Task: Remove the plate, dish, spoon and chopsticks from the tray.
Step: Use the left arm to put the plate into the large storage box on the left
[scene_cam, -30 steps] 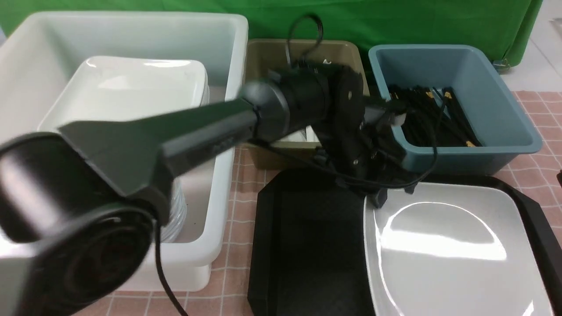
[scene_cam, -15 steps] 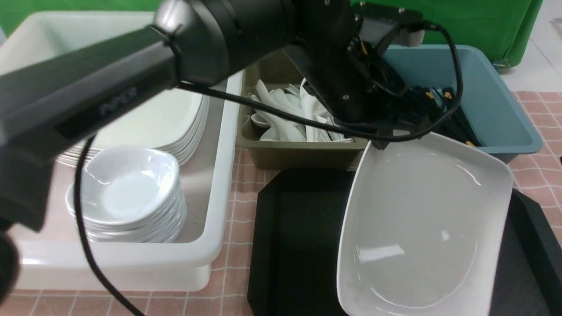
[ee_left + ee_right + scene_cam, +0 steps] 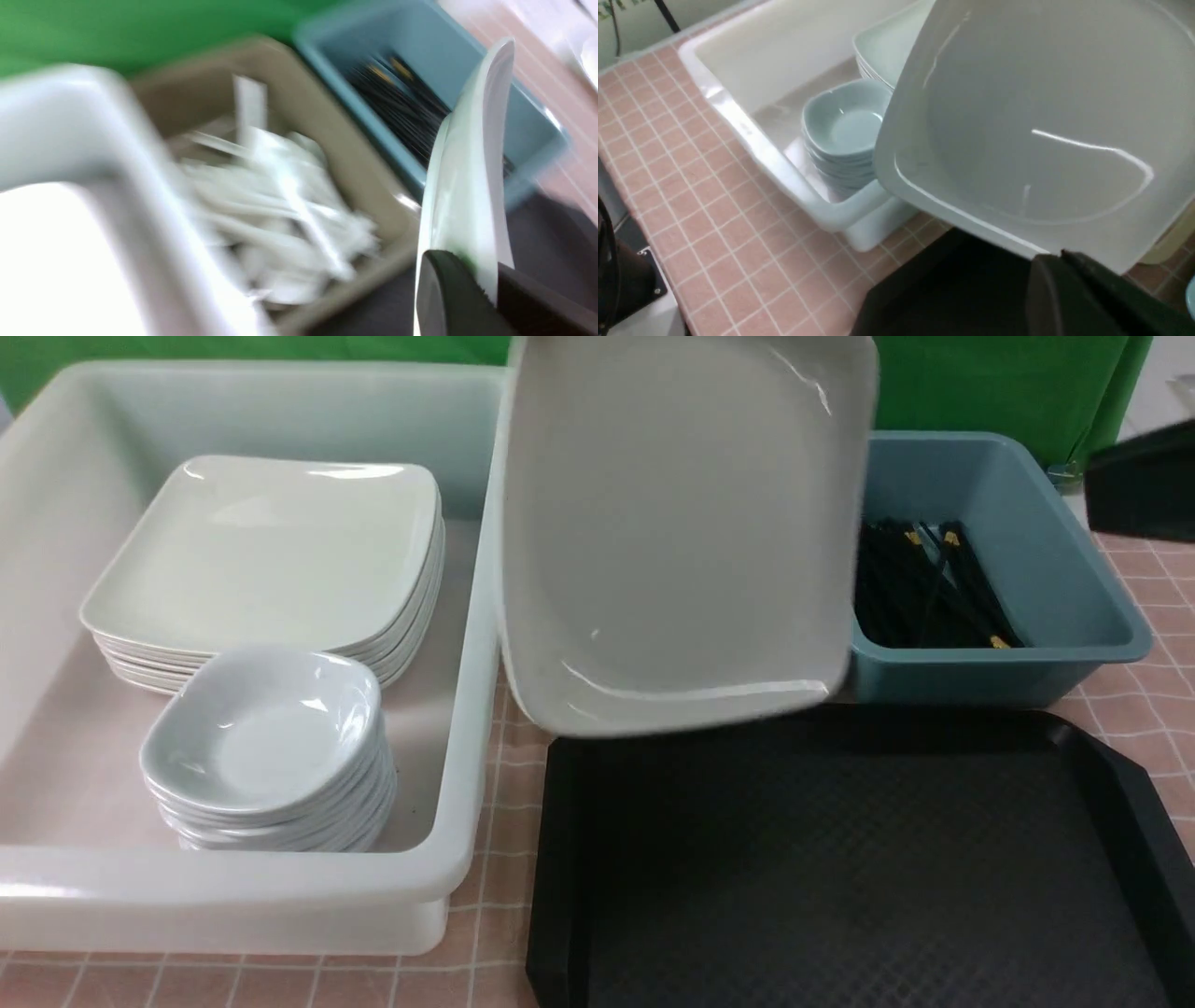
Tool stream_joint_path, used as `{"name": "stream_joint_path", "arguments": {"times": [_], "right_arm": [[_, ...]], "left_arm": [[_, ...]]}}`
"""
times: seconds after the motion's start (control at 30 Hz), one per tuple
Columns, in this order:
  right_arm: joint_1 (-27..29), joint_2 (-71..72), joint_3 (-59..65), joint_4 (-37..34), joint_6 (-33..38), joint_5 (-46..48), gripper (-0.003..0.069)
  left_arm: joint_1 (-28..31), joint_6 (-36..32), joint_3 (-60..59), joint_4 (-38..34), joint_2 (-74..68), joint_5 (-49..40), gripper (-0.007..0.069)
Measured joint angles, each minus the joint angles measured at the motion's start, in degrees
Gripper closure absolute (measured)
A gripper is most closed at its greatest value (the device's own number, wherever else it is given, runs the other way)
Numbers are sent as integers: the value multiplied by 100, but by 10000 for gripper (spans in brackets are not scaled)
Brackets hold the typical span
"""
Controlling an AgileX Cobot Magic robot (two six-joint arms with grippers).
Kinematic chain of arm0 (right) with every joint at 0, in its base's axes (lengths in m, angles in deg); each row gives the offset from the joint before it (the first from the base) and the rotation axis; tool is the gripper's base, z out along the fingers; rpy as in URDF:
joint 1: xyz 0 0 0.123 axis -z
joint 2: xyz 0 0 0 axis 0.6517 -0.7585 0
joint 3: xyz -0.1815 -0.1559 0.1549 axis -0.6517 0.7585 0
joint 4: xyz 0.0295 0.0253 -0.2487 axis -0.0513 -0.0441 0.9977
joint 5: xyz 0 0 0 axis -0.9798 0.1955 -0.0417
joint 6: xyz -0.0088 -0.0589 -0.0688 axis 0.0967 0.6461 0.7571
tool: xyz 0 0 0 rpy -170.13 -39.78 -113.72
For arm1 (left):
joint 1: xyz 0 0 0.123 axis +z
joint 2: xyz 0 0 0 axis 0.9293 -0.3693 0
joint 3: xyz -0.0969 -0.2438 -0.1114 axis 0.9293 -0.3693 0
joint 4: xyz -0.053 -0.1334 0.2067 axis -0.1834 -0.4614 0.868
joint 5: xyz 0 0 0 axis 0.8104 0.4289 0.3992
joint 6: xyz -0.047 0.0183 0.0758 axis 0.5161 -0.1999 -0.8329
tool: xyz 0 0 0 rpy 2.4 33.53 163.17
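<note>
As plate point(image 3: 681, 532) hangs tilted, blue bin point(image 3: 1046, 513) of chopsticks point(image 3: 924, 588), tub point(image 3: 280, 392) of dishes point(image 3: 266, 728)

**Work surface.** Table covered by a pink cloth with a white grid point(image 3: 509, 859). Standing directly on it:
- At 9 o'clock, a large white rectangular plastic tub point(image 3: 280, 905).
- At 5 o'clock, a black textured plastic tray with cut corners point(image 3: 840, 868).
- At 2 o'clock, a blue rectangular plastic bin point(image 3: 1074, 588), just beyond the tray's far rim.
- Between tub and blue bin, an olive plastic bin point(image 3: 336, 135) (blurred, seen mainly from the left wrist).
</note>
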Motion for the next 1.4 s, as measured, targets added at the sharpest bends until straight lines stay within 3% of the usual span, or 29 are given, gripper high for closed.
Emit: {"name": "stream_joint_path", "arguments": {"times": [0.13,0.27,0.4,0.43,0.47,0.57,0.6,0.7,0.9,1.13,1.27,1.4], "right_arm": [[-440,-493,-436,174,-100,-11,629],[-1204,-1158,-1112,904,-598,-18,629],[-1708,-1670,-1615,1221,-884,-78,629],[-1749,-1697,-1668,1237,-884,-86,629],[-1882,-1956,-1885,1273,-1019,-163,629],[-1992,-2267,-2168,1341,-1165,-250,629],[-2068,-2561,-2420,1431,-1310,-369,629],[-2096,-2985,-2783,1508,-1515,-449,629],[-2207,-3400,-3129,1551,-1638,-418,629],[-2264,-3413,-3153,1557,-1638,-399,629],[-2264,-3413,-3166,1557,-1638,-399,629],[-2264,-3413,-3166,1557,-1638,-399,629]], "left_arm": [[1383,50,0,-212,369,-130,610],[3103,-65,-222,-809,438,15,607],[4154,-435,-939,-1815,425,491,607],[4196,-461,-1057,-1937,425,568,607],[4482,-708,-1566,-2459,425,979,607],[4604,-1039,-2251,-3142,408,1621,607],[4593,-1412,-2893,-3796,356,2260,607],[4450,-1936,-3587,-4686,212,3160,607],[4069,-2323,-4058,-5319,-382,3925,605],[3844,-2342,-4078,-5470,-759,4241,608],[3844,-2342,-4078,-4949,-882,4255,599],[3844,-2260,-4078,-4476,-1022,4127,519]]}}
